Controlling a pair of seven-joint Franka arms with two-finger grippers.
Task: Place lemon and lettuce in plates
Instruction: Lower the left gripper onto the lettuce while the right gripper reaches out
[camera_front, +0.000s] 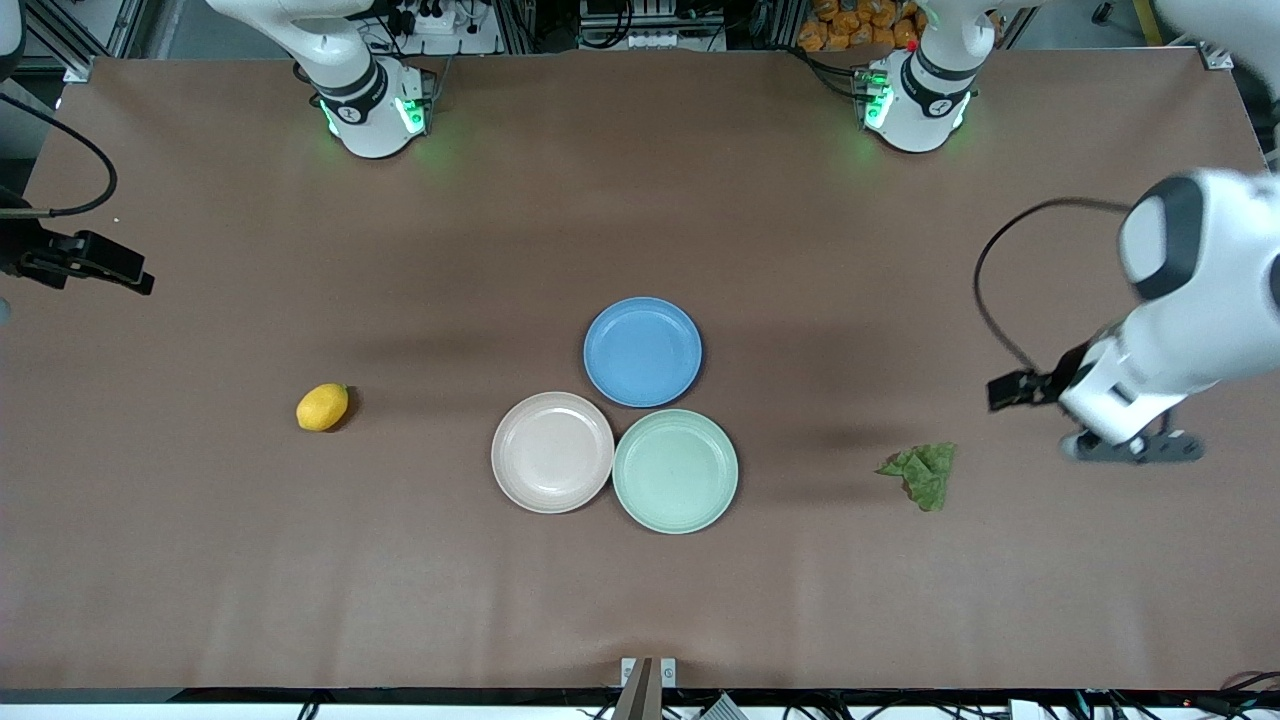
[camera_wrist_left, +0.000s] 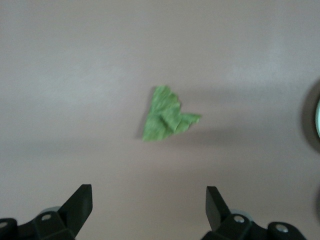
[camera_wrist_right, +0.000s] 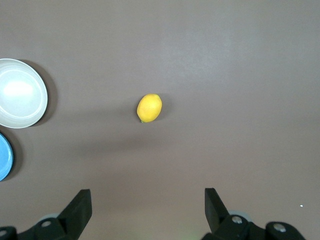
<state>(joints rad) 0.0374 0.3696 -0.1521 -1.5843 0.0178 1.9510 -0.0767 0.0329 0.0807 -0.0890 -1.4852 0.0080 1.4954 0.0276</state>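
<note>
The lemon (camera_front: 322, 407) lies on the table toward the right arm's end; it also shows in the right wrist view (camera_wrist_right: 149, 107). The lettuce (camera_front: 920, 472) lies toward the left arm's end, also in the left wrist view (camera_wrist_left: 167, 120). The pink-beige plate (camera_front: 552, 452) and the mint green plate (camera_front: 675, 470) sit side by side mid-table, both bare. My left gripper (camera_front: 1135, 448) (camera_wrist_left: 149, 199) is open and empty above the table beside the lettuce. My right gripper (camera_wrist_right: 147, 200) is open and empty, high over the right arm's end; the front view shows its black fingers at the left edge.
A blue round plate (camera_front: 642, 351) sits farther from the front camera, touching the two plates. The right wrist view shows the pink-beige plate (camera_wrist_right: 20, 92) and the blue plate's edge (camera_wrist_right: 4, 156). The brown table (camera_front: 640, 600) is bare around the lemon and the lettuce.
</note>
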